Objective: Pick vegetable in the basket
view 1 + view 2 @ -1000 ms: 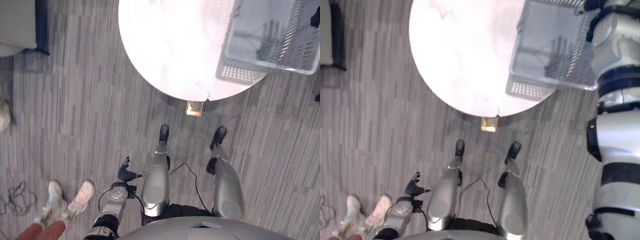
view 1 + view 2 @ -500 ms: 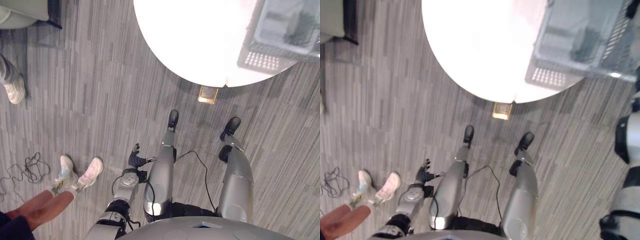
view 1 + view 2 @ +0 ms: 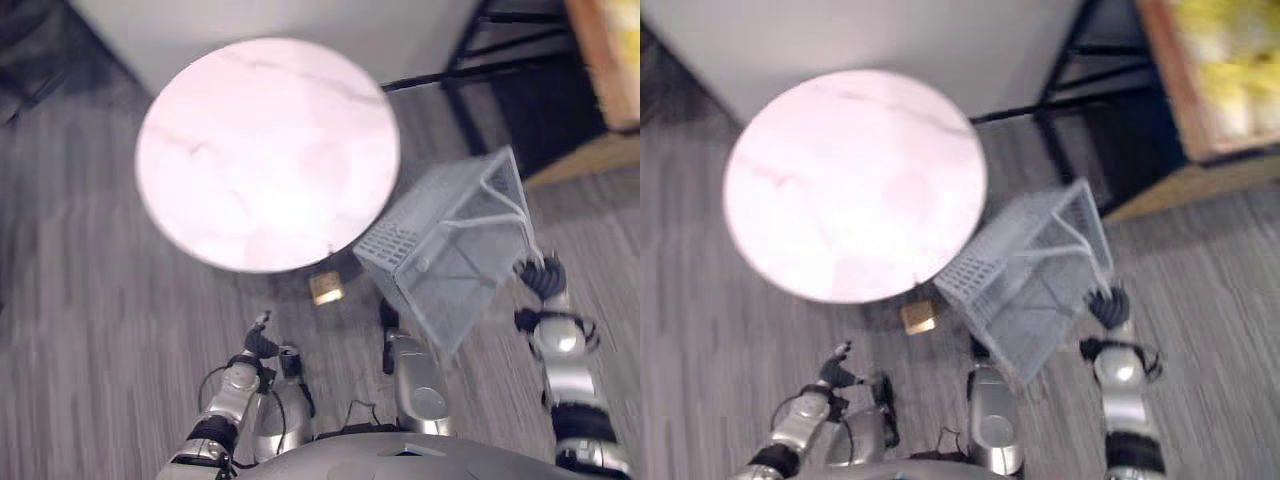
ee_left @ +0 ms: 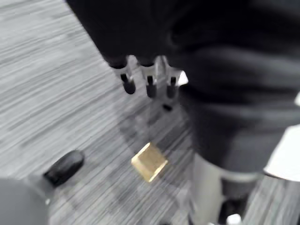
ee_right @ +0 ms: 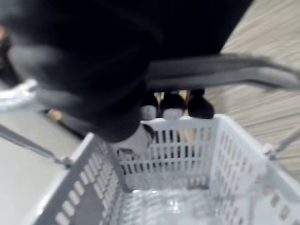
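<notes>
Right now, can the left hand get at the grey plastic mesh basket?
Probably not: the left hand hangs low on the robot's left, while the grey plastic mesh basket hangs from the right hand, far across.

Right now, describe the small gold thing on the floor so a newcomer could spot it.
Find the round white marble-top table. On the grey striped carpet by its near edge, beside the tilted pale grey plastic mesh basket, lies a small square brass-coloured plate. Unlike its pale neighbours, it is gold and flat on the floor.
</notes>
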Robot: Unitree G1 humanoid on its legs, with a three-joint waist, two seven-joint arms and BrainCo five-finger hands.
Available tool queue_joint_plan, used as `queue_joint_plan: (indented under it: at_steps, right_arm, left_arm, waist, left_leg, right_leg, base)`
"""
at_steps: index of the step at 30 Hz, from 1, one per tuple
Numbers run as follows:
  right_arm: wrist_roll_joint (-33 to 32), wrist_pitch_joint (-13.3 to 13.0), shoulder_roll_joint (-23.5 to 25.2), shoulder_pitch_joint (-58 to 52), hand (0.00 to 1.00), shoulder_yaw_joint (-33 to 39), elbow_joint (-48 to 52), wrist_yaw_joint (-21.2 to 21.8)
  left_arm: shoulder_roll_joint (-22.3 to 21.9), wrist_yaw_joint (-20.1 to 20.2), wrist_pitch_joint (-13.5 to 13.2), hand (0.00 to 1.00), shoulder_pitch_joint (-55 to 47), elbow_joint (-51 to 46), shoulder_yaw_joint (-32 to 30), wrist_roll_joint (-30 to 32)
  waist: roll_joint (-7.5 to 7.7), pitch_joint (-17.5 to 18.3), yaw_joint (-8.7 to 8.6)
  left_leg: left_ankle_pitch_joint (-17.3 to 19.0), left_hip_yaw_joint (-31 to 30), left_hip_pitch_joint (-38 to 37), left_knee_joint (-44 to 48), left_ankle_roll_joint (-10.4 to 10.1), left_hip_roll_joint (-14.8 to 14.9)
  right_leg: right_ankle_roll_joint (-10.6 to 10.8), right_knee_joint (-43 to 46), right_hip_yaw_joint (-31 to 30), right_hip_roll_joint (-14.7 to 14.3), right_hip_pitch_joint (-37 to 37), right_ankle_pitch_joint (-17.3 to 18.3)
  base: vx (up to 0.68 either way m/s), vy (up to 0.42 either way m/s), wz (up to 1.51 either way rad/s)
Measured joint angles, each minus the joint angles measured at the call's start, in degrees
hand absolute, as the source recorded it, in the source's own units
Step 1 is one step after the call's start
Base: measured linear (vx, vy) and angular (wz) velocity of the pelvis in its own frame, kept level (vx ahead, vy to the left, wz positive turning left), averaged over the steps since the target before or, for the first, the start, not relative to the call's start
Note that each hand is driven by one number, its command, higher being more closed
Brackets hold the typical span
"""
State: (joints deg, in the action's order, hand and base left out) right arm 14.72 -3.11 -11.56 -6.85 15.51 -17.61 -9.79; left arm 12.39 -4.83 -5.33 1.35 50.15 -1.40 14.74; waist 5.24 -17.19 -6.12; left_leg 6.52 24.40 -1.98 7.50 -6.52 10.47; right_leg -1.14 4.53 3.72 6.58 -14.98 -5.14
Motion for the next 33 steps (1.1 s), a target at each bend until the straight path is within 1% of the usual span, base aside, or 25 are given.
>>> queue_joint_plan:
  at_steps: [1,2,3,4,5,6,7,8,9,10,11,12,15,16,20,23,24,25,26,27,28,29,30,31,33]
  right_arm:
    - [0.0,0.3,0.5,-0.8,1.00,0.3,-0.6,-0.1]
    - [0.1,0.4,0.4,-0.9,1.00,2.8,-2.7,-0.9]
    - [-0.1,0.4,-0.1,-1.8,1.00,3.6,-5.0,-0.6]
    - [-0.4,0.4,-0.4,-2.3,1.00,3.4,-6.7,-0.3]
    - [-1.1,0.4,1.6,-0.1,1.00,1.1,-10.5,0.5]
    - [-1.1,0.4,3.2,1.5,1.00,0.9,-13.0,0.7]
    - [-1.5,0.1,3.5,2.7,1.00,0.6,-14.4,0.9]
    - [-2.7,-0.3,4.6,2.5,1.00,-1.2,-17.8,1.9]
    - [-3.0,-0.3,5.8,2.9,1.00,-1.7,-20.3,2.4]
    - [-4.6,-0.2,7.0,2.3,1.00,-3.3,-22.2,3.0]
    - [-4.7,-0.3,7.0,2.1,1.00,-3.4,-22.4,3.0]
    - [-5.3,-0.2,6.3,1.9,1.00,-4.5,-25.2,3.0]
    - [-9.0,0.6,4.1,2.9,1.00,-3.8,-31.7,2.9]
    - [-10.2,0.9,3.7,2.4,1.00,-2.3,-33.4,2.8]
    - [-12.3,2.1,3.6,-0.7,1.00,1.1,-34.2,1.7]
    - [-12.2,2.1,3.7,-0.3,1.00,1.0,-35.6,1.7]
    - [-12.2,2.3,3.8,-0.4,1.00,1.1,-36.8,1.7]
    - [-12.2,2.5,3.8,-0.3,1.00,1.1,-37.4,1.7]
    - [-12.0,2.7,3.9,-0.5,1.00,0.9,-38.3,1.9]
    - [-11.4,2.7,4.0,-0.5,1.00,1.0,-38.6,1.9]
    - [-11.1,2.7,4.1,-0.6,1.00,1.1,-38.6,1.8]
    - [-11.1,2.7,4.5,-0.3,1.00,1.7,-38.7,1.8]
    - [-11.1,2.7,5.2,-0.5,1.00,2.1,-39.1,1.8]
    - [-11.2,2.7,5.8,-1.1,1.00,2.3,-39.8,1.8]
    - [-11.2,2.7,6.3,-2.5,1.00,2.3,-39.9,1.9]
  left_arm:
    - [0.1,0.0,0.0,0.00,0.1,0.2,-1.2,0.2]
    - [0.5,-0.1,0.0,0.00,-0.8,0.3,-3.7,0.1]
    - [1.2,-0.1,0.1,0.00,-2.2,0.2,-4.3,0.0]
    - [2.0,-0.1,0.1,0.00,-2.8,0.2,-4.7,0.0]
    - [3.5,-0.1,0.1,0.00,-4.7,1.8,-6.6,0.0]
    - [2.9,-0.1,0.0,0.00,-4.3,2.7,-7.9,-0.1]
    - [0.9,-0.3,-0.3,0.00,-4.6,2.8,-8.1,-0.2]
    - [-0.7,-0.3,0.3,0.00,-5.4,4.0,-8.7,-0.4]
    - [-1.4,-0.3,0.6,0.00,-5.6,5.6,-9.3,-0.4]
    - [-3.3,-0.4,0.8,0.00,-5.9,6.7,-10.6,-0.4]
    - [-3.4,-0.4,0.8,0.00,-5.8,6.8,-10.7,-0.4]
    - [-5.3,-0.5,1.0,0.00,-6.6,7.5,-11.1,-0.4]
    - [-7.9,-1.8,1.1,0.00,-8.0,7.4,-11.4,-1.1]
    - [-8.5,-2.3,0.9,0.00,-8.3,7.3,-10.8,-2.3]
    - [-8.1,-2.7,-0.1,0.00,-7.9,7.0,-10.1,-5.6]
    - [-8.1,-2.7,-0.1,0.00,-7.2,6.9,-9.9,-6.8]
    - [-8.4,-2.7,-0.1,0.00,-7.8,6.9,-9.9,-6.8]
    - [-8.5,-2.7,-0.1,0.00,-8.0,6.8,-9.9,-7.0]
    - [-8.2,-2.6,-0.1,0.00,-8.4,6.7,-10.0,-7.3]
    - [-8.4,-2.7,-0.1,0.00,-8.6,6.8,-10.0,-7.3]
    - [-8.3,-2.6,-0.1,0.00,-8.7,6.9,-10.1,-7.4]
    - [-7.7,-2.7,-0.1,0.00,-8.7,7.2,-10.0,-7.4]
    - [-6.9,-2.6,0.2,0.00,-9.3,7.4,-9.9,-7.4]
    - [-6.5,-2.6,0.7,0.00,-10.0,7.4,-9.8,-7.3]
    - [-5.8,-2.6,1.3,0.00,-10.8,7.3,-9.1,-7.1]
  waist:
    - [-0.50,0.5,-0.23]
    - [-0.95,0.7,-0.71]
    - [0.35,2.1,-0.72]
    - [2.05,3.4,-0.44]
    - [3.41,4.8,1.25]
    - [3.55,4.7,2.89]
    - [1.27,4.7,2.64]
    - [0.89,6.8,2.72]
    - [-0.16,7.4,3.99]
    - [-1.59,7.2,3.41]
    - [-1.76,7.1,3.36]
    - [-2.62,6.7,3.83]
    - [-6.04,7.3,5.66]
    - [-6.59,7.4,5.62]
    - [-6.56,7.4,5.56]
    - [-6.58,7.1,7.55]
    - [-6.62,7.2,8.86]
    - [-6.57,7.2,9.32]
    - [-5.81,8.0,10.03]
    - [-5.13,8.8,9.88]
    - [-4.72,9.3,9.57]
    - [-4.27,9.0,9.27]
    - [-3.21,8.2,8.46]
    - [-2.74,7.7,7.95]
    - [-2.17,7.8,6.93]
  left_leg:
    - [0.2,2.7,-0.8,0.2,0.4,0.9]
    - [0.8,8.7,-4.7,0.1,-0.4,2.8]
    - [2.1,13.0,-7.5,1.5,-1.8,2.1]
    - [3.1,15.7,-8.2,3.5,-1.8,2.3]
    - [7.1,19.1,-7.4,8.0,0.0,3.6]
    - [8.0,20.4,-6.8,0.5,1.3,0.4]
    - [4.3,22.4,-5.8,-3.4,4.0,0.7]
    - [1.0,26.3,-7.1,-1.1,-0.7,1.1]
    - [2.4,29.8,-8.2,2.2,-1.6,3.2]
    - [3.1,32.2,-9.0,11.0,-0.4,7.6]
    - [3.3,31.9,-8.9,12.2,0.1,8.1]
    - [5.0,23.4,-6.8,22.0,3.6,11.3]
    - [9.9,-3.4,-2.5,19.2,0.8,2.2]
    - [10.1,-6.3,-1.0,16.7,0.7,0.2]
    - [8.6,-4.6,6.2,10.3,1.6,-3.0]
    - [2.4,-2.3,11.9,5.2,2.3,-4.9]
    - [-1.2,-1.7,11.6,5.3,3.9,-4.6]
    - [-1.7,-1.4,10.7,5.7,5.3,-4.5]
    - [0.2,-0.8,9.5,6.1,7.7,-5.0]
    - [2.5,-0.7,8.9,6.5,9.4,-5.8]
    - [3.4,-0.7,8.7,6.4,10.0,-6.2]
    - [4.8,-0.7,6.7,6.5,10.8,-7.2]
    - [5.8,-2.1,3.3,6.1,10.5,-8.3]
    - [6.5,-3.3,-0.4,4.8,10.4,-8.9]
    - [7.4,-6.1,-4.8,2.9,10.2,-9.6]
  right_leg:
    - [-2.5,0.2,4.4,0.3,0.0,2.2]
    - [-5.2,11.3,16.4,3.6,-2.2,6.8]
    - [-9.7,17.3,23.6,6.8,-1.8,8.0]
    - [-11.3,16.7,26.0,5.6,-1.6,9.1]
    - [-13.3,5.4,21.0,0.3,0.9,4.6]
    - [-14.7,4.9,28.9,1.7,1.8,9.2]
    - [-14.5,13.2,36.5,4.8,1.5,12.9]
    - [-4.2,18.3,37.4,9.3,3.1,12.7]
    - [-0.4,16.3,34.8,7.1,3.4,12.4]
    - [-2.4,13.3,30.8,3.2,4.2,12.0]
    - [-2.6,13.1,30.2,2.8,4.3,12.0]
    - [-3.7,11.1,24.5,-0.2,5.2,12.2]
    - [-2.6,6.2,14.3,-5.3,7.8,10.8]
    - [-2.2,4.6,12.6,-5.9,9.3,10.4]
    - [-2.0,-2.3,10.9,-6.5,14.1,10.4]
    - [-1.2,-5.2,8.7,-7.3,16.7,10.0]
    - [-0.6,-5.4,7.4,-8.0,18.7,10.2]
    - [0.3,-5.2,6.4,-8.1,19.4,10.7]
    - [2.0,-2.4,5.1,-7.3,19.5,13.2]
    - [5.9,4.8,4.7,-5.8,17.1,17.5]
    - [8.2,9.8,4.5,-5.2,15.2,19.3]
    - [12.0,25.0,2.3,-3.5,9.5,20.6]
    - [15.4,37.5,0.0,-2.1,6.0,17.2]
    - [15.8,45.5,-0.1,-1.4,4.4,13.3]
    - [15.7,52.4,2.3,0.8,3.0,13.5]
  base:
    - [0.00,0.009,-2.21]
    - [0.05,0.035,-2.13]
    - [0.08,0.037,-2.44]
    - [0.04,-0.085,-2.69]
    - [-0.06,-0.143,-2.89]
    - [-0.07,-0.133,-2.96]
    - [-0.07,-0.068,-2.80]
    - [0.00,-0.094,-2.56]
    - [0.08,-0.244,-2.59]
    - [0.10,-0.216,-1.58]
    - [0.13,-0.247,-1.81]
    - [0.11,-0.092,-1.97]
    - [0.16,-0.066,-2.13]
    - [0.22,-0.073,-1.45]
    - [0.18,-0.021,-0.68]
    - [0.22,0.073,-0.72]
    - [0.24,0.107,-0.61]
    - [0.34,0.152,-0.67]
    - [0.34,0.156,-0.36]
    - [0.35,0.155,-0.20]
    - [0.36,0.154,0.03]
    - [0.40,0.140,0.33]
    - [0.50,0.142,0.59]
    - [0.54,0.086,0.84]
    - [0.39,0.013,0.82]
